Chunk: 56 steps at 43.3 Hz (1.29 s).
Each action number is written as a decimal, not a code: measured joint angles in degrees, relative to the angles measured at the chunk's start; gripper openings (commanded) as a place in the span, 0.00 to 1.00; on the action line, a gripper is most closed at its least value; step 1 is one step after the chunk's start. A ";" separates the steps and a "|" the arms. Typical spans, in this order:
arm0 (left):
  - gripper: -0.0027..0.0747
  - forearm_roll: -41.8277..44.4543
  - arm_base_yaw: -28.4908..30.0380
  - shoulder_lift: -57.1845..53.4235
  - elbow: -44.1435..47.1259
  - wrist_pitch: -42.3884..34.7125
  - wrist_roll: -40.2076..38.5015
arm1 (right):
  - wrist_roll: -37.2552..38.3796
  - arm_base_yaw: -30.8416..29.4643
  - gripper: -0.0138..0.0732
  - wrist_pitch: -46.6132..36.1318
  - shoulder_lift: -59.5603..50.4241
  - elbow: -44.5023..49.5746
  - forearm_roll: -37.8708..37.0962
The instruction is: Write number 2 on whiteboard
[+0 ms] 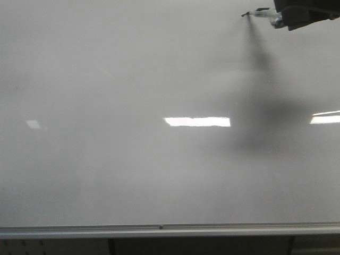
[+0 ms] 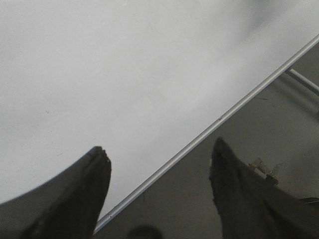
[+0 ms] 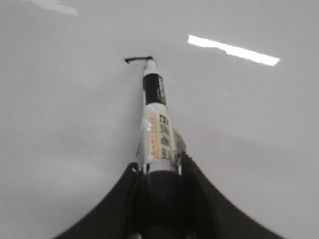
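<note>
The whiteboard [image 1: 133, 79] fills the front view, with its silver bottom rail [image 1: 159, 229] along the bottom. My right gripper [image 1: 289, 20] sits at the top right corner, shut on a marker [image 1: 264, 15]. In the right wrist view my right gripper [image 3: 158, 167] holds the marker [image 3: 154, 114] with its tip on the whiteboard [image 3: 75, 124], at the end of a short black stroke [image 3: 137, 59]. That stroke also shows in the front view [image 1: 254, 10]. No whole number 2 is visible. My left gripper [image 2: 159, 154] is open and empty over the rail [image 2: 209, 132].
Bright rectangular light reflections [image 1: 197, 121] lie across the board's middle, and the arm's shadow [image 1: 265, 117] falls below the marker. Below the rail is a dark grey surface [image 2: 249, 144] with a metal bar [image 2: 303, 81].
</note>
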 measured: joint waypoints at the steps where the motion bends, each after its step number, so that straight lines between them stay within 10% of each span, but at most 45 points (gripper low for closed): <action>1: 0.59 0.00 0.00 0.00 0.00 0.00 0.00 | 0.00 -0.55 0.16 0.84 0.00 0.00 0.00; 44: 0.59 0.00 0.00 0.00 0.00 -0.13 0.00 | -0.10 -4.51 0.16 18.73 -0.29 0.00 0.00; 56: 0.59 -1.22 -0.27 0.00 0.00 -0.36 4.22 | -0.83 1.08 0.16 36.50 -12.59 -1.56 -0.23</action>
